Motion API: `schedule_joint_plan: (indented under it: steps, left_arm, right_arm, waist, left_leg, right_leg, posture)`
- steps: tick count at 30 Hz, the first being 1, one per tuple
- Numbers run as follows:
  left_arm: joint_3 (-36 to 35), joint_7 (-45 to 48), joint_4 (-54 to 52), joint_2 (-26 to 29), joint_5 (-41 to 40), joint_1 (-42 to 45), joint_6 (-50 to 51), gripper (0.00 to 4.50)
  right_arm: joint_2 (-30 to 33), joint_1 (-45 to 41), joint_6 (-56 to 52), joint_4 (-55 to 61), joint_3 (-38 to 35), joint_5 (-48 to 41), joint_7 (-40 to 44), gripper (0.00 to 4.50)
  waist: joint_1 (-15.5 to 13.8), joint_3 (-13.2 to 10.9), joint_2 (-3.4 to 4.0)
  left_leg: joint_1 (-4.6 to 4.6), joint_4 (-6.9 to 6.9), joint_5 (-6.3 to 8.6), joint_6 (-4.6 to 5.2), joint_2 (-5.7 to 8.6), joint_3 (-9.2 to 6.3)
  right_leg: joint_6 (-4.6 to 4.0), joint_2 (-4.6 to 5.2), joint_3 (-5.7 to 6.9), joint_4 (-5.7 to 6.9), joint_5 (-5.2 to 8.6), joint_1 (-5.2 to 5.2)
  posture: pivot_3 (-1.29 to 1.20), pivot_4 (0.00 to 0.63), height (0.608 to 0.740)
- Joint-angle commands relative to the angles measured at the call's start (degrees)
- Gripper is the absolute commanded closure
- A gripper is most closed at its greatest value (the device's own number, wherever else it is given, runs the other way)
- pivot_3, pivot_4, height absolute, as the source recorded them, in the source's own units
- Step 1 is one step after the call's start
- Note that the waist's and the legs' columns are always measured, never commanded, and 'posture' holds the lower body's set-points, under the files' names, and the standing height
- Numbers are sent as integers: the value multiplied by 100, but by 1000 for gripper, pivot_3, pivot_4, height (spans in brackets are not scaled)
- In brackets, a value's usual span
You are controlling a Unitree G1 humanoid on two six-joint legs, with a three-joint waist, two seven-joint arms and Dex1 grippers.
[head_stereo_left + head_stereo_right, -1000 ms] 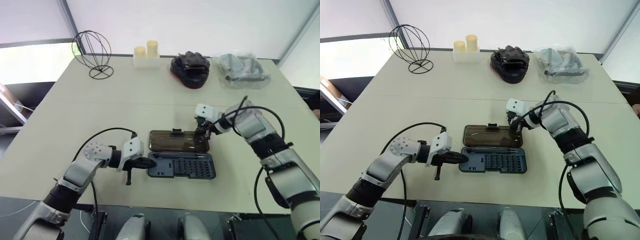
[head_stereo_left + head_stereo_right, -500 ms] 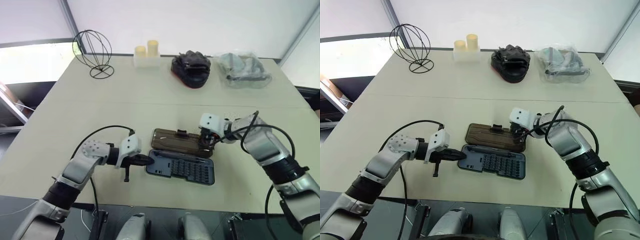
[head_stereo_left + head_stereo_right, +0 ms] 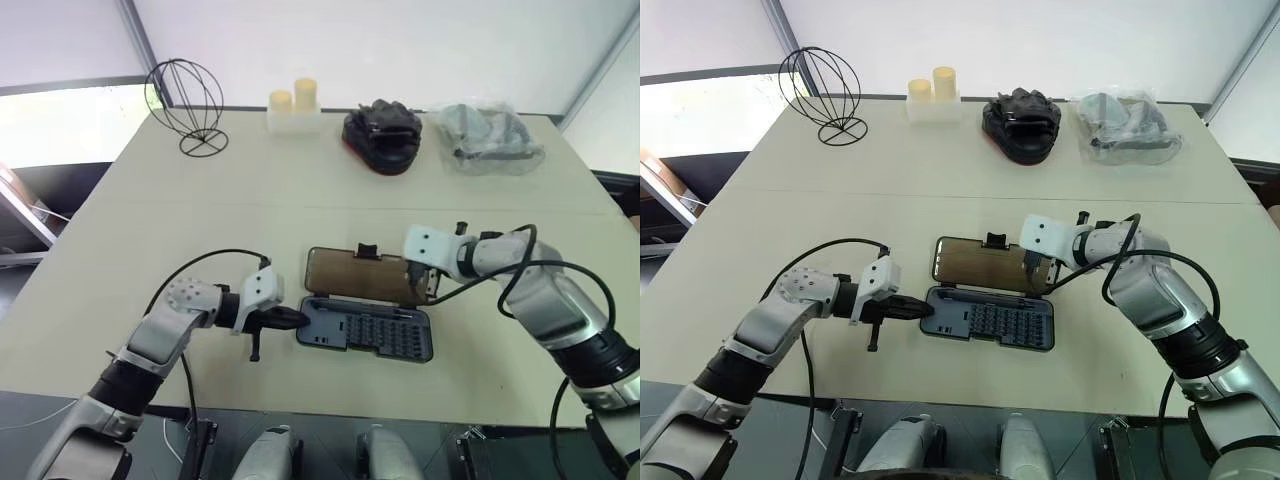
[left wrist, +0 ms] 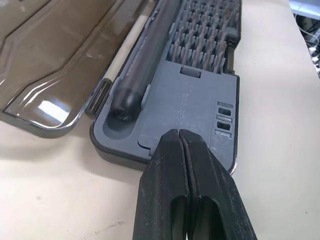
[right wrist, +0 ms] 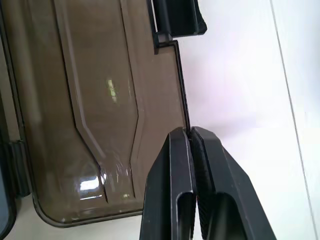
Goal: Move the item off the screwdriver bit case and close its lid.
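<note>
- The lid (image 3: 983, 265) now tilts up from the table (image 3: 790, 210), where a second ago it lay flat; right gripper (image 5: 189, 137), fingers pressed together, pinches its far edge.
- Left gripper (image 4: 180, 145), fingers pressed together, steadies the screwdriver bit case (image 3: 990, 320) near the table's front edge.
- Closing seems underway.

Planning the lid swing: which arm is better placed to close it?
Right. Its claw is shut on the lid at its far edge, lid partly raised. Left claw, shut, braces the screwdriver bit case at its end.
</note>
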State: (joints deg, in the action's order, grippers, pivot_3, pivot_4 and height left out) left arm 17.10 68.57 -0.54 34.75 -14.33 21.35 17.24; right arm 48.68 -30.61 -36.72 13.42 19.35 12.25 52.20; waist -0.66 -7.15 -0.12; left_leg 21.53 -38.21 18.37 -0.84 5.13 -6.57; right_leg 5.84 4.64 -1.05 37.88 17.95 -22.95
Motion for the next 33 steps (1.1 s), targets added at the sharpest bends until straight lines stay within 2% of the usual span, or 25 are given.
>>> schedule_joint_plan:
  steps: [1, 4, 6, 8, 13, 15, 19, 23, 29, 33]
  left_arm:
    - [-213, -43, 52, -83, -274, 48, 424, 4500]
    - [-1220, -476, -54, -582, -1798, 535, 2022, 4500]
    - [-1678, -591, 121, -656, -2329, 817, 2685, 4500]
    - [-2010, -723, 428, -680, -2547, 1039, 2941, 4500]
    - [-2660, -1096, 1354, -872, -2740, 1508, 2989, 4500]
    - [-2631, -1187, 1761, -899, -2465, 1618, 2688, 4500]
    - [-2378, -1524, 2824, -1102, -1598, 1939, 1461, 4500]
    - [-1874, -1465, 3571, -1281, -803, 2165, 548, 4500]
    - [-1407, -906, 4437, -1651, -251, 2509, -272, 4500]
    - [-1378, -685, 5200, -1883, -2, 2918, -774, 4500]
  right_arm:
    - [172, -50, -42, 86, -381, 239, -298, 4459]
    - [213, -43, 133, -17, -309, 305, -344, 4459]
    - [212, -61, 191, -65, -295, 329, -379, 4459]
    - [192, -84, 202, -79, -296, 343, -393, 4459]
    - [158, -90, 257, -60, -299, 364, -430, 4459]
    - [136, -84, 294, -48, -306, 369, -474, 4459]
    - [42, -106, 542, 75, -344, 308, -537, 4459]
    - [-60, -69, 465, 231, -409, 265, -489, 4459]
    - [-97, -67, 500, 318, -430, 269, -480, 4459]
    - [-158, -97, 532, 366, -405, 263, -459, 4459]
  waist:
    - [-1, 0, 0]
    - [-13, -33, -11]
    - [17, -40, -20]
    - [82, -40, -19]
    - [174, -40, -19]
    - [161, -41, -18]
    - [126, -42, -20]
    - [130, -42, -21]
    - [143, -42, -21]
    - [148, -43, -23]
  left_leg:
    - [0, 0, 0, 0, 0, 0]
    - [4, -5, 0, 0, 1, 0]
    - [54, -32, -1, 1, -1, -7]
    - [97, -67, -1, 1, -4, -7]
    - [95, -69, -1, 0, -4, -4]
    - [95, -69, -1, 0, -4, -5]
    - [96, -74, -1, 0, 0, -5]
    - [96, -75, -1, -1, 4, -5]
    - [97, -75, -1, -1, 3, -3]
    - [98, -78, -1, 0, 4, -2]
  right_leg:
    - [0, 0, 0, 0, 0, 0]
    - [0, 0, 0, 2, 0, -1]
    - [1, -7, 2, 14, 0, -43]
    - [1, -11, 5, 32, -1, -82]
    - [2, -10, 9, 33, -1, -80]
    - [2, -10, 9, 34, -1, -80]
    - [2, -7, 12, 32, -1, -76]
    - [2, -4, 13, 32, -1, -76]
    - [2, -4, 14, 34, -1, -80]
    - [2, -4, 14, 35, -1, -81]
  posture:
    - [0, 150, 740]
    - [0, 150, 740]
    - [0, 150, 740]
    - [0, 150, 740]
    - [0, 150, 740]
    - [0, 150, 740]
    - [0, 150, 740]
    - [0, 150, 740]
    - [0, 150, 740]
    - [0, 150, 740]
